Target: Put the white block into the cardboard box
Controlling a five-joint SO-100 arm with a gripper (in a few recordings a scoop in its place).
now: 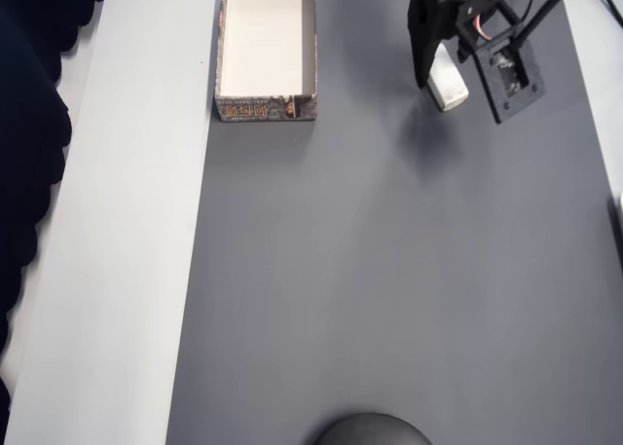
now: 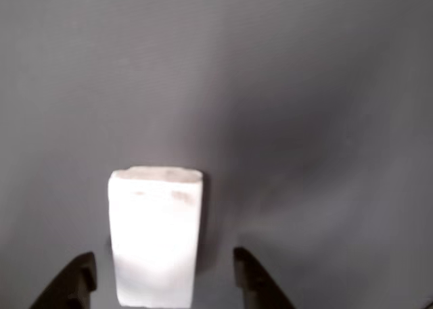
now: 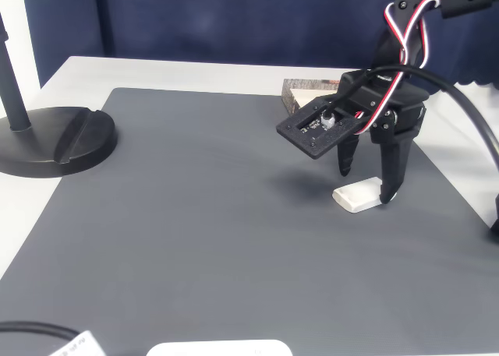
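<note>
**White block flat on the mat, between open jaws**

White block (image 3: pixel 356 195) lying flat on the dark grey mat (image 3: pixel 203 216), near the mat's right edge in the fixed view. Seen in the wrist view (image 2: pixel 155 234) as a bright rectangle pointing away from the camera, closer to the left fingertip (image 2: pixel 76 278) than to the right one, with grey mat visible on both sides. Gripper (image 3: pixel 366 177) poised over the block with the jaws open — one dark finger down at the block's right end in the fixed view, the other just behind it. Cannot tell whether either finger touches the block. In the overhead view, block (image 1: pixel 448 83) partly hidden under the black gripper body (image 1: pixel 458 36), only its lower end showing.

Cardboard box (image 1: pixel 266 51) well apart from the block — at the mat's upper left corner in the overhead view, open top up, cream inside, printed brownish wall facing down the picture. In the fixed view, just a strip of the box (image 3: pixel 308 89) visible behind the gripper.

Mat spread on a white counter (image 1: pixel 127 221). Round black stand base (image 3: pixel 54 142) at the left of the fixed view, overlapping the mat's corner.
</note>
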